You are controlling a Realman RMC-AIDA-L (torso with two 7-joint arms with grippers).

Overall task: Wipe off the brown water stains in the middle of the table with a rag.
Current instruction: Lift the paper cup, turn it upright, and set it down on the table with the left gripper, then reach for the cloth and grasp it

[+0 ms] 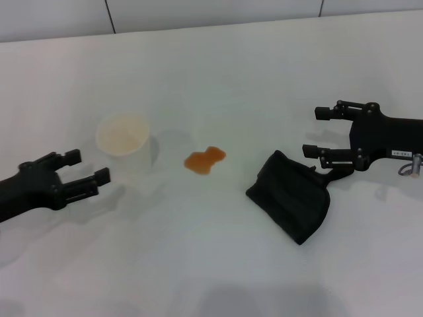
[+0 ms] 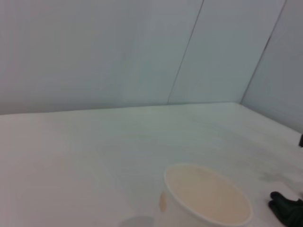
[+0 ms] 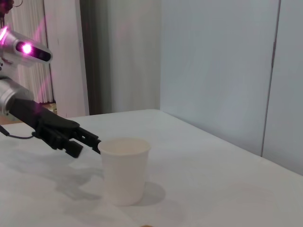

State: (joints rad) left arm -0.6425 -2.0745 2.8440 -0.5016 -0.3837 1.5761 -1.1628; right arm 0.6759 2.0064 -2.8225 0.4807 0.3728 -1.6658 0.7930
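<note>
Right end effector, fingers apart and holding nothing, is hovering just right of the rag, which is lying on the table right of the brown water stains, making it nearer than the open left end effector beside the cup.

In the head view, we see both arms cut off by the side edges; only each claw and its wrist section show. The right claw overlaps the far corner of the rag, but its lower finger is above the cloth, not touching it. In the left wrist view, the paper cup is cut by the picture's edge, and only a dark scrap of rag shows. The left wrist view shows none of its own claw.
</note>
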